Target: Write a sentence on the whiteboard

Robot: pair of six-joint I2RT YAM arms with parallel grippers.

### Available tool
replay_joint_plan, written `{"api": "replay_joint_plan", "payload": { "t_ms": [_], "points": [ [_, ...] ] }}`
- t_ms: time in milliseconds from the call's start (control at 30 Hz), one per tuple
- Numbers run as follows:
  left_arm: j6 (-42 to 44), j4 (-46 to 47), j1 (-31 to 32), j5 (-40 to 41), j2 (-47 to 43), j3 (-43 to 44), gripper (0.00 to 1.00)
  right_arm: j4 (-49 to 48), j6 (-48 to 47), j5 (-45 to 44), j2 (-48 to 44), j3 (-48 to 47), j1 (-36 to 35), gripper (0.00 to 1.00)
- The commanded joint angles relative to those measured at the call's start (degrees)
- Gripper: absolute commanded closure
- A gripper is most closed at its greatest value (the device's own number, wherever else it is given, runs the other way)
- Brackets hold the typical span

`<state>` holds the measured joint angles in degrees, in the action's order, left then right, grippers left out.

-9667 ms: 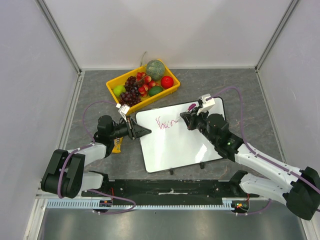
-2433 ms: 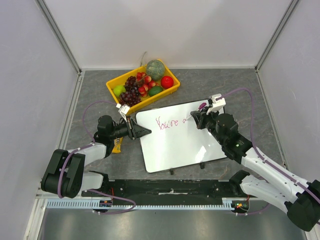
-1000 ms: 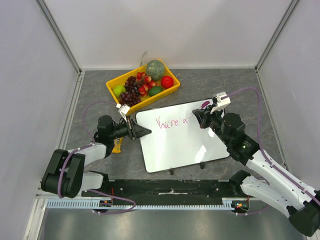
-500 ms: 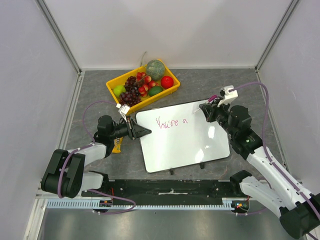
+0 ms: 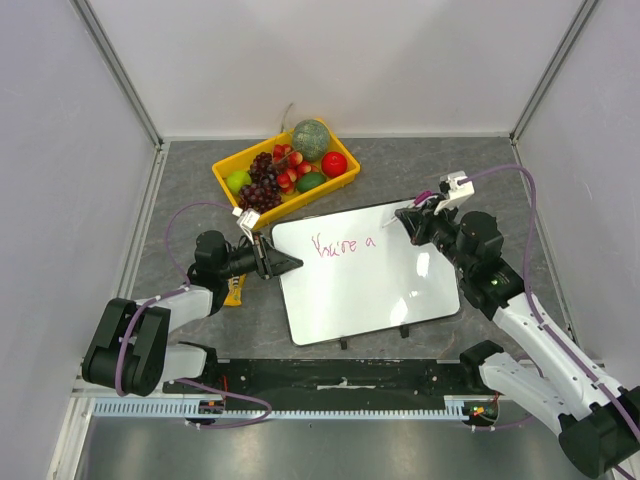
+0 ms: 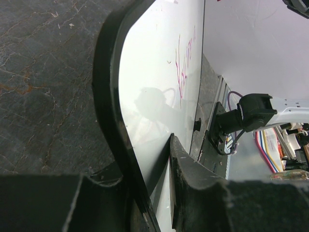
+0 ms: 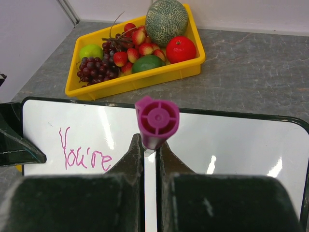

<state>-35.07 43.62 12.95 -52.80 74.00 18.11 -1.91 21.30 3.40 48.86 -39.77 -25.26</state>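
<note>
Your left arm [image 5: 190,298] and right arm [image 5: 545,345] wear white shells between chunky black joint housings. A purple cable [image 5: 172,225] loops along each from the black base rail [image 5: 340,372]. Farthest from that rail, the left gripper [image 5: 290,263] and right gripper [image 5: 408,215] are matte black, each carrying a small white block [image 5: 458,187].

The whiteboard [image 5: 370,290] lay askew on the grey table [image 5: 470,170], with "You're a" written in pink near its far edge. The left gripper [image 5: 292,263] pinched the whiteboard's left edge. The right gripper [image 5: 410,217] gripped a purple-ended marker [image 5: 424,197] above the far right corner. A yellow tray [image 5: 222,168] of fruit sat just beyond the far left corner.
</note>
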Motion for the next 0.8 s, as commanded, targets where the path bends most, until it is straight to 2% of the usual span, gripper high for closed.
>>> {"api": "replay_joint_plan", "payload": {
  "t_ms": [0, 767],
  "points": [
    [10.64, -3.36, 1.11, 2.35, 1.5, -0.71, 0.98, -3.1, -0.64, 0.38, -0.43, 0.74, 0.12, 1.0],
    [10.72, -3.36, 1.11, 2.08, 1.85, -0.53, 0.98, -7.75, 0.5, -0.76, -0.52, 5.23, 0.21, 1.0]
  ]
}}
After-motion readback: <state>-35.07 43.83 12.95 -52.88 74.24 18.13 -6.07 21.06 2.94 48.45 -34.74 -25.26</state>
